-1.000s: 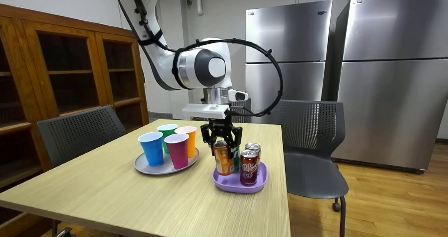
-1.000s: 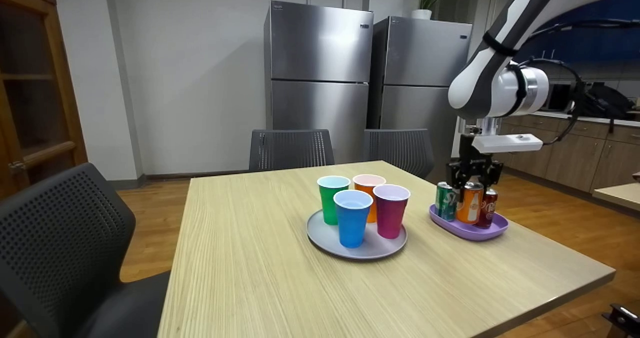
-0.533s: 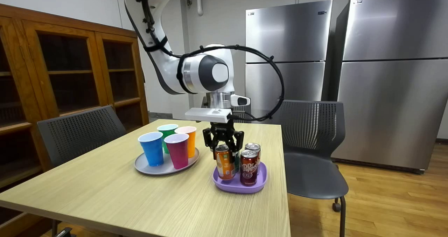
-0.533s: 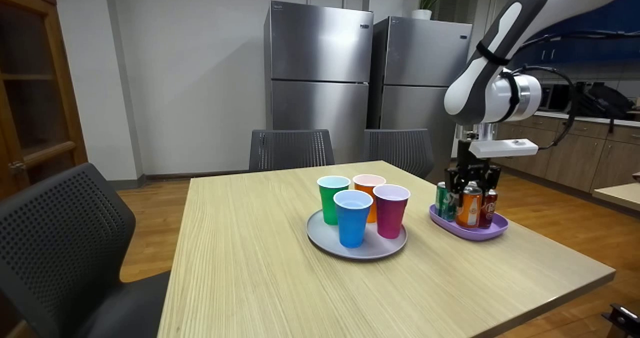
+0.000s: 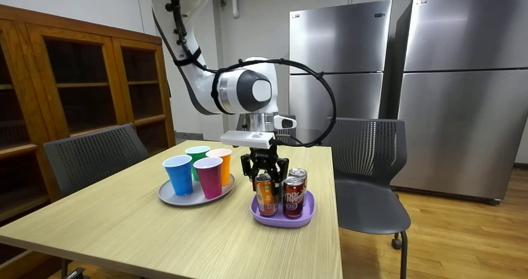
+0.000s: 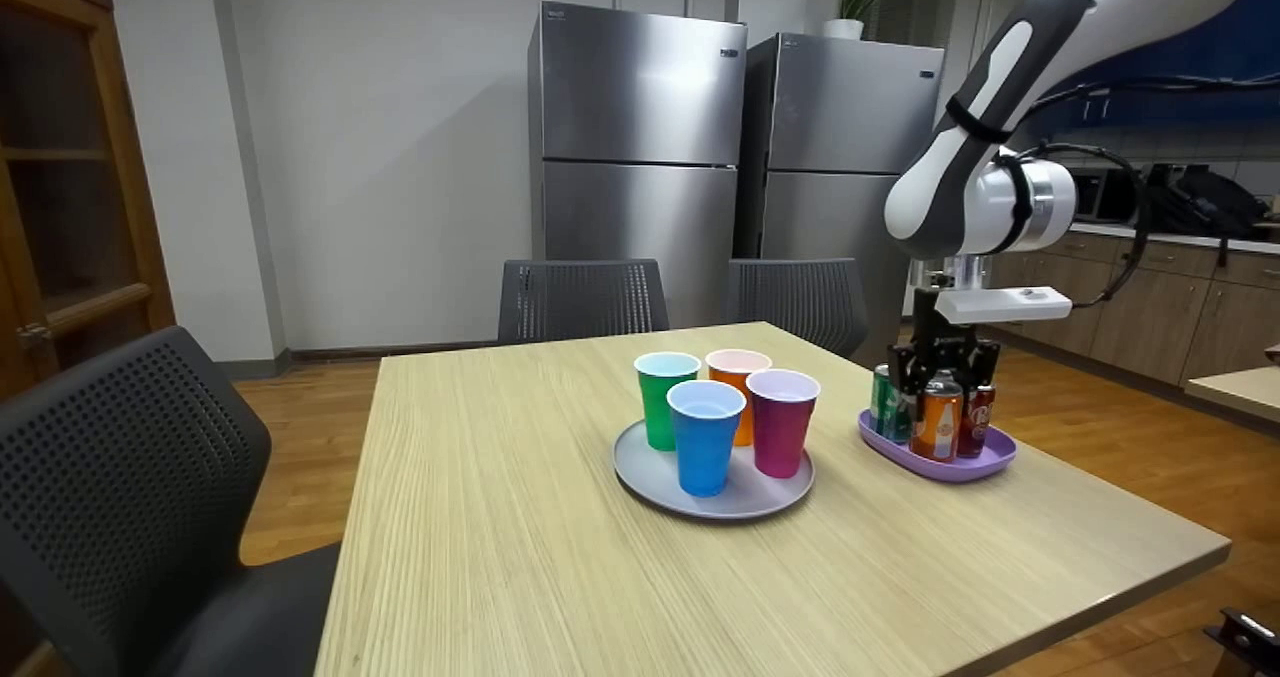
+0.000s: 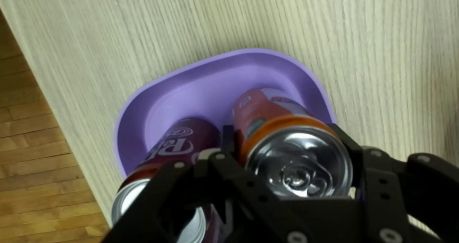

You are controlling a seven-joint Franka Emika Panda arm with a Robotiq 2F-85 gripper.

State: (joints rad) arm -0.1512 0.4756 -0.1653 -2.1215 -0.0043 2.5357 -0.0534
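Note:
My gripper (image 7: 285,142) is shut on an orange soda can (image 7: 256,108), one finger at either side just below the silver lid. The can stands nearly upright at the front of a purple tray (image 7: 211,88); whether its base touches the tray, I cannot tell. Between it and a dark red Dr Pepper can (image 5: 293,200) is one of the fingers (image 7: 228,139). Another silver-topped can (image 5: 299,173) stands behind the Dr Pepper. A green can (image 6: 888,412) shows beside the orange one in an exterior view. The gripper's body partly hides both in the wrist view.
A grey plate (image 5: 194,200) on the table carries a blue cup (image 5: 180,178), a magenta cup (image 5: 210,180), a green cup (image 6: 660,402) and an orange cup (image 5: 225,169). The tray lies close to the table's edge, with a dark chair (image 5: 367,159) beyond.
My gripper and the orange can have moved down together, towards the front of the tray and slightly nearer the Dr Pepper. The other cans, the tray and the cups have stayed put.

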